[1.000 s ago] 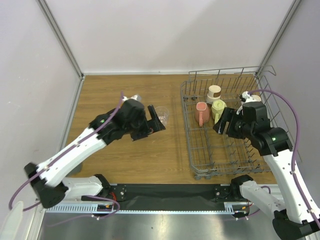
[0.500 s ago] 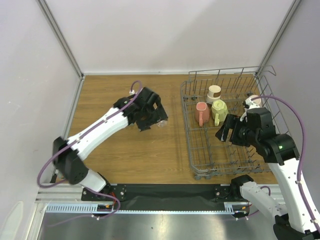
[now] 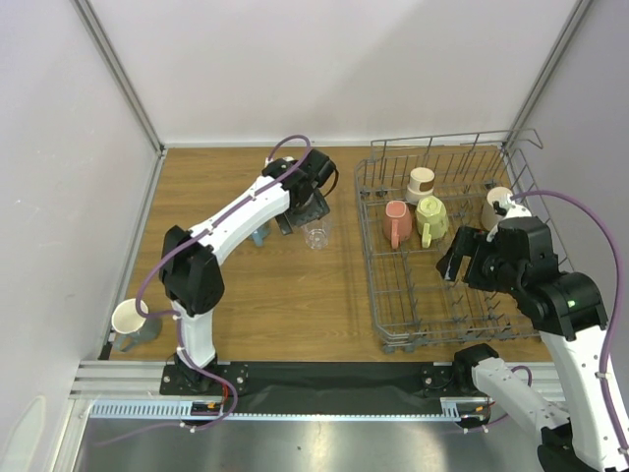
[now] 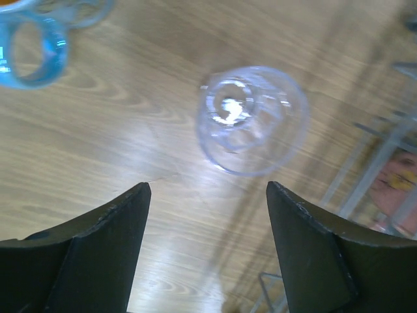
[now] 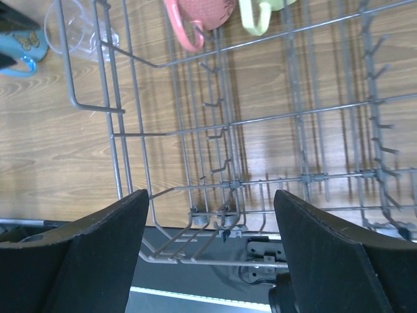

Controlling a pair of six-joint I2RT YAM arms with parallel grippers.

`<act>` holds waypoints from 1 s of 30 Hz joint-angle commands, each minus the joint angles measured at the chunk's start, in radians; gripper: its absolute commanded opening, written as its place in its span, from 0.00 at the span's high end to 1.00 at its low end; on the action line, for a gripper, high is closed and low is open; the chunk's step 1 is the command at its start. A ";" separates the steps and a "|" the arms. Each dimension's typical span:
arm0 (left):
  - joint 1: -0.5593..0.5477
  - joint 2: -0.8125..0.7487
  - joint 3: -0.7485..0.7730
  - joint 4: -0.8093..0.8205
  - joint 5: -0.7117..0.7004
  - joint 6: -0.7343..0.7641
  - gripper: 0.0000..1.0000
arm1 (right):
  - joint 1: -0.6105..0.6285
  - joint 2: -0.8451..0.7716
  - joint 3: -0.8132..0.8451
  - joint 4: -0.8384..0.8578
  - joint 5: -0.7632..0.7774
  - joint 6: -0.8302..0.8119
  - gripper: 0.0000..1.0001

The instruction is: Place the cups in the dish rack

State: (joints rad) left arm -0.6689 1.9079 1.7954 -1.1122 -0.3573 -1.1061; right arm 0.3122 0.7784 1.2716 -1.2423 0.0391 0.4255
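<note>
A clear glass cup (image 3: 316, 234) stands upright on the wooden table, left of the dish rack (image 3: 378, 295). My left gripper (image 3: 311, 210) hovers open just behind and above it. In the left wrist view the glass (image 4: 253, 119) lies ahead of the open gripper (image 4: 208, 193), with nothing between the jaws. A blue cup (image 3: 260, 234) stands to the glass's left. In the rack sit a pink mug (image 3: 397, 222), a yellow mug (image 3: 429, 216) and two beige cups (image 3: 421, 181) (image 3: 494, 206). My right gripper (image 3: 455, 258) hangs open and empty over the rack (image 5: 228, 124).
A cream cup (image 3: 128, 317) stands at the near left edge of the table. The left arm stretches diagonally across the table. The rack's near half holds only bare tines. Walls close in on three sides.
The left arm has swung out and reached toward the back, bringing its gripper over the clear glass and uncovering the cream cup. The right gripper has drawn back toward the near right, jaws wider.
</note>
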 commanded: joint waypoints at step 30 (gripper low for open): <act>0.072 -0.059 -0.099 0.120 0.007 0.184 1.00 | -0.009 -0.014 0.028 -0.033 0.006 0.004 0.12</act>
State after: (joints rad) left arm -0.5896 2.0327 1.7035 -0.9886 -0.3450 -0.9627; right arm 0.3073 0.7609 1.2907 -1.3106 0.1024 0.4255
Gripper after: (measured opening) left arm 0.077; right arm 0.872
